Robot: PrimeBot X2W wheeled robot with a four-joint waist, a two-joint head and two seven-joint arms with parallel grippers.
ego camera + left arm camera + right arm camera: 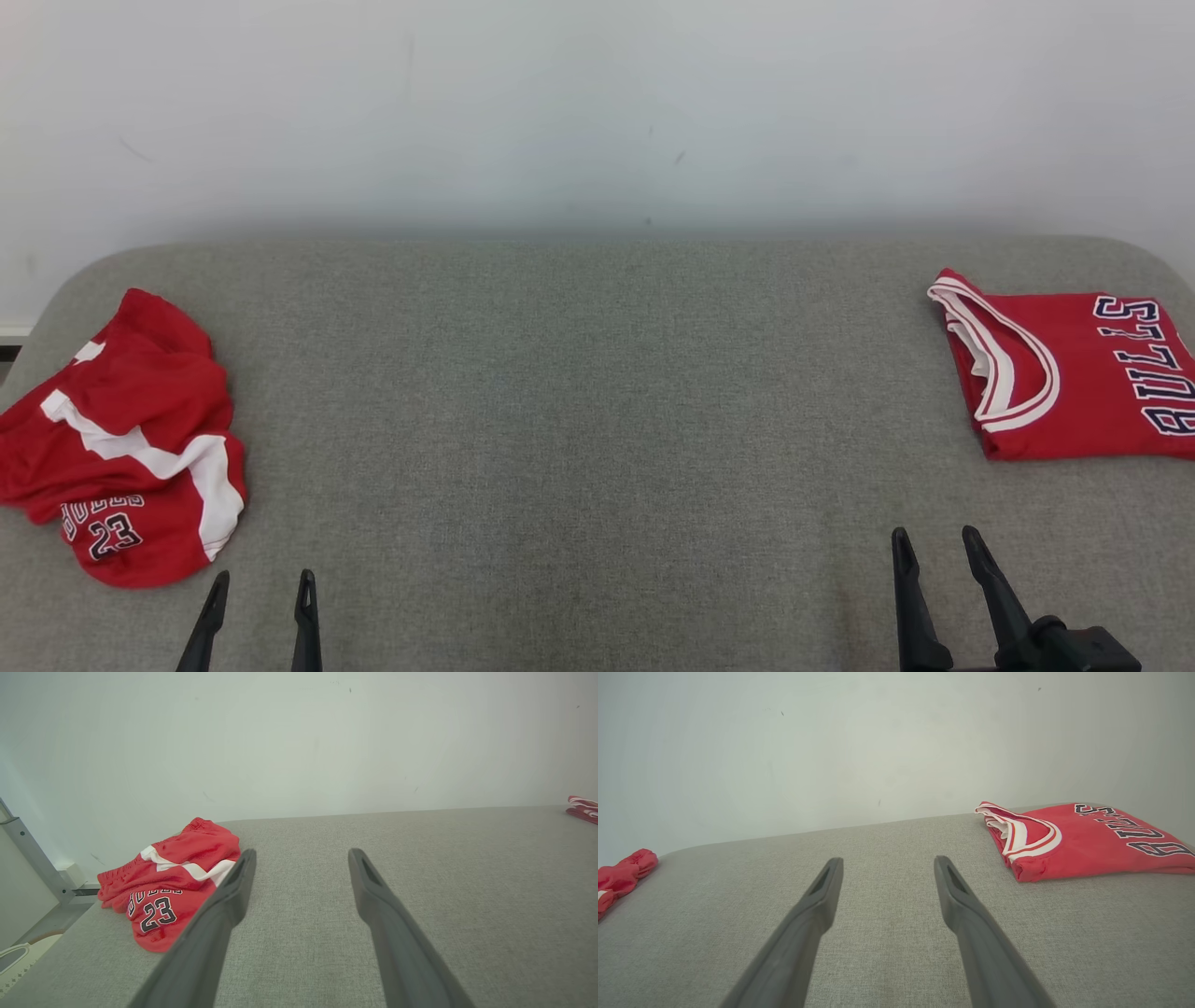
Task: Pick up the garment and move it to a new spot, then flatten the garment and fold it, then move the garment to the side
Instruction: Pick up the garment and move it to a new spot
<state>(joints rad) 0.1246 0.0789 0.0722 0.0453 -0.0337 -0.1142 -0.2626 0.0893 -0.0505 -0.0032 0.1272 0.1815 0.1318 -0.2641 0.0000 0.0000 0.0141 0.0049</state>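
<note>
A crumpled red garment (131,448), shorts with white stripes and the number 23, lies in a heap at the left end of the grey surface (597,420); the left wrist view has it (173,882) just left of the fingers. My left gripper (263,583) stands open at the lower left, a little right of the heap and not touching it. My right gripper (934,541) stands open at the lower right with nothing between its fingers. In the wrist views both the left gripper (301,855) and the right gripper (887,862) hover over bare fabric.
A folded red jersey (1074,373) with white trim and dark lettering lies at the right end, ahead of the right gripper (1073,840). A pale wall (597,112) rises behind the surface. A metal frame (32,858) stands past the left edge.
</note>
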